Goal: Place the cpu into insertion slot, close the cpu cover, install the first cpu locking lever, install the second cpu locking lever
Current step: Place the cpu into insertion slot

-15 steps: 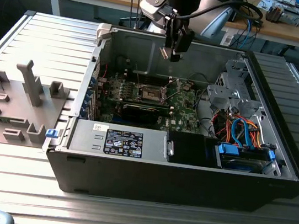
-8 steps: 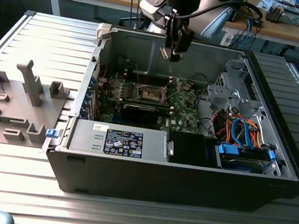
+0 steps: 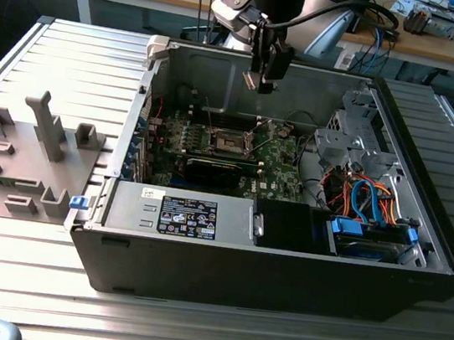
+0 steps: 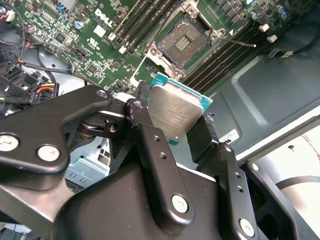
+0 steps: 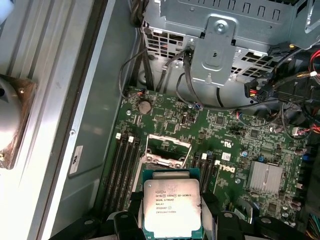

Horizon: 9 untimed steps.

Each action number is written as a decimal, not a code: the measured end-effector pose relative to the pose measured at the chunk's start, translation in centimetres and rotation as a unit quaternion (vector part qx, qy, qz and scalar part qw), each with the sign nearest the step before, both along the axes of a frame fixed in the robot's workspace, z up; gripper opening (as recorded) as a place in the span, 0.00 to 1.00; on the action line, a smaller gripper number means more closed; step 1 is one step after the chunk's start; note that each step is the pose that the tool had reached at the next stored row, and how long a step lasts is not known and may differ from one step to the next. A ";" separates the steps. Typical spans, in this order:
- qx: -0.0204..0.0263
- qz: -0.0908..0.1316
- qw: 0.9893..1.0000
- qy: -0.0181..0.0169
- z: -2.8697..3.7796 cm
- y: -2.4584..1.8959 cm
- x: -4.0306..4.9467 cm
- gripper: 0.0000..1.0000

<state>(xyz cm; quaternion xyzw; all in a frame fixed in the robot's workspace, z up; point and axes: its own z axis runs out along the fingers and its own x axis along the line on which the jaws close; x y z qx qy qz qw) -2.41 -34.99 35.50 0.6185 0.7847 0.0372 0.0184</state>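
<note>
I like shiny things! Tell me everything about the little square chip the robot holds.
The cpu is a small flat square: dull silver metal top with fine print, blue-green edge. The gripper is shut on two opposite sides, holding it in the air above the green board, apart from the open insertion slot.

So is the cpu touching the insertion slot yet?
Apart. In the exterior view the gripper holds the cpu high above the insertion slot, clear air between them.
</note>
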 end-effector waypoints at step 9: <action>0.000 -0.005 1.000 0.000 -0.01 0.00 0.00 0.54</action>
